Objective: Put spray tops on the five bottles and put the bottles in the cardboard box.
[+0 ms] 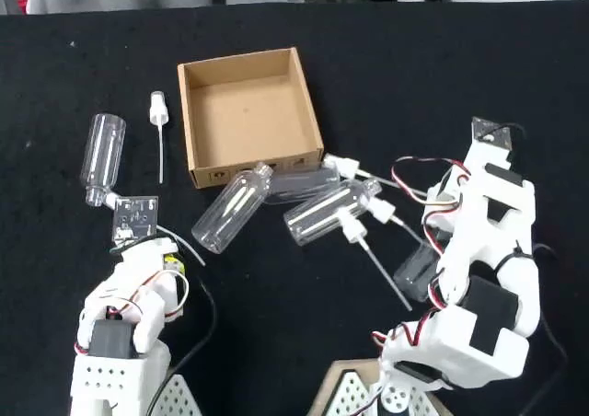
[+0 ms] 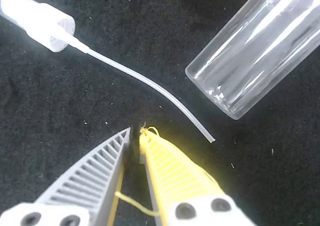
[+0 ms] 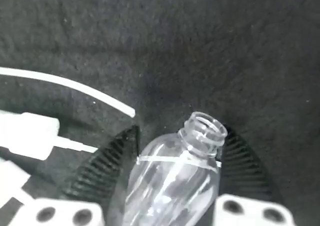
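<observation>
Just ahead of the left pincer (image 2: 135, 133), whose grey and yellow jaws are sitting closed on nothing, a white plastic spray top (image 2: 42, 20) is lying on the black table (image 2: 75, 86). Its thin curved dip tube (image 2: 150, 86) is running crosswise past the tips. The right pincer (image 3: 180, 136) is open around a clear plastic bottle (image 3: 175, 181) below its open neck, which is pointing out beyond the tips. The left pincer is lying nearer this top and would probably need opening first. The brown cardboard box (image 1: 187, 121) is standing well beyond both.

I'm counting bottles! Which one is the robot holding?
None yet; one bottle is between the open jaws of the right gripper. The other four bottles lie loose on the table, untouched.
</observation>
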{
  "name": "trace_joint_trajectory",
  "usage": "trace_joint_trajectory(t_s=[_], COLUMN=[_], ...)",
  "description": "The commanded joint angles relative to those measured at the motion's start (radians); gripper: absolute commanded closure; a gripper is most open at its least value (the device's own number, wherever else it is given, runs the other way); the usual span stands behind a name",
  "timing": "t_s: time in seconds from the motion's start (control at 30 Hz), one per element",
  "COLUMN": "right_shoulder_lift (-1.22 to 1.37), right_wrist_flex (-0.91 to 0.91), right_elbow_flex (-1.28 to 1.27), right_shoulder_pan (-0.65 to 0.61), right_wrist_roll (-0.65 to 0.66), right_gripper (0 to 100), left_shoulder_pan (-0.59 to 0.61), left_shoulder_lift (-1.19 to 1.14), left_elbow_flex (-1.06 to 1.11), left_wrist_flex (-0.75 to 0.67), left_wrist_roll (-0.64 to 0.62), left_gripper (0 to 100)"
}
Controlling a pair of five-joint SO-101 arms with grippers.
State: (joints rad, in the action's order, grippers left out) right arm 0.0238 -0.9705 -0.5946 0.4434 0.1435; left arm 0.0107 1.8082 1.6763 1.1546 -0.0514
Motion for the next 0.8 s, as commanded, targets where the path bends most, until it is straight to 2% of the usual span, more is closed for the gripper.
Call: trace_joint_trajectory(t_s=[0.0,0.1,0.33,0.5,0.77], right_shoulder_lift=[0.001,-0.008,-0.010,-0.010,-0.010], right_wrist_flex=[0.008,-0.002,-0.157,-0.229,-0.288], right_elbow_flex=[0.085,0.087,0.177,0.200,0.194], right_shoulder_pan=[0.020,0.020,0.021,0.020,0.020], right_wrist_roll=[-0.014,-0.009,-0.012,-0.035,-0.041], right_gripper=[78.2,78.6,78.0,70.1,69.8], left_shoulder_pan=[-0.010,-0.010,-0.010,-0.010,-0.010], left_shoulder_lift=[0.008,0.008,0.008,0.008,0.008], left_elbow_flex=[0.025,0.025,0.025,0.025,0.025], left_wrist_flex=[-0.020,-0.020,-0.020,-0.020,-0.020], left_wrist_roll=[0.011,0.011,0.011,0.011,0.011], left_gripper=[97,97,97,97,97])
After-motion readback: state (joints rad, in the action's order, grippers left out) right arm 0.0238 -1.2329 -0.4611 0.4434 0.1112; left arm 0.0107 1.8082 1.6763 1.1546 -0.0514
